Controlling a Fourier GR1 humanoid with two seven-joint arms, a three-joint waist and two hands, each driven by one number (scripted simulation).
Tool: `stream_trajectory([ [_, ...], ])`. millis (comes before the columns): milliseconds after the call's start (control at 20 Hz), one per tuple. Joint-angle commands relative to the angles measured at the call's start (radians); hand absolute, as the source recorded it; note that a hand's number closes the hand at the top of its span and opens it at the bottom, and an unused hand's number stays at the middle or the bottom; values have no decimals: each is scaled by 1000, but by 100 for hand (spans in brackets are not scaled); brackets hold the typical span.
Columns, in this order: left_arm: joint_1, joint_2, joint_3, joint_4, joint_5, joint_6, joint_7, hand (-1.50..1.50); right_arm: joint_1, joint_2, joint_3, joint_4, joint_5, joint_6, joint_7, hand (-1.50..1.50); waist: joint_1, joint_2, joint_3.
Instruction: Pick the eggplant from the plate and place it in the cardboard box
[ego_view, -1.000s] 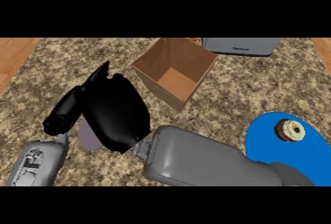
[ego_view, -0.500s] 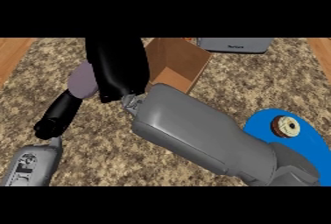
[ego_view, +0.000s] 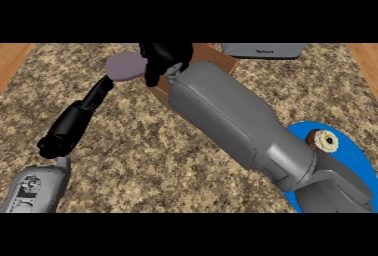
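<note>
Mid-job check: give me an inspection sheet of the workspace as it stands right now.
Surface: speckled granite counter top, wood strips at both sides.
Job's things: pale purple eggplant held beside the brown cardboard box, which is mostly hidden by the forearm; blue round plate at lower right.
Clutter: brown cupcake with cream-white frosting on the plate; grey appliance at the top edge.
Hands: black right hand, fingers curled round the eggplant; black left hand extended at left, holding nothing.
Cables: nothing seen.
Surroundings: nothing seen.
</note>
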Motion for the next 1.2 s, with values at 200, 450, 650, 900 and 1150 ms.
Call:
stream_trajectory([
  [200, -19, -5, 9, 14, -11, 7, 3, 0, -6, -40, -91, 243, -82, 213, -224, 150, -7, 3, 1],
  [450, 22, -8, 6, 5, -11, 0, -18, 0, -42, -52, -98, 373, -74, 365, -252, 150, 0, 1, 0],
  [650, -8, -33, -17, -23, -22, 10, 43, 0, -22, -48, -115, 395, -88, 429, -422, -150, -1, 2, 1],
  [900, 7, 17, 27, -50, 12, -31, 32, 0, 20, -62, -223, 313, -162, 282, -582, -150, -5, -1, 2],
  [1150, 0, -13, 23, -29, 0, 3, 44, 0, 56, -42, -530, 228, -438, 132, -636, -150, -28, -1, 6],
])
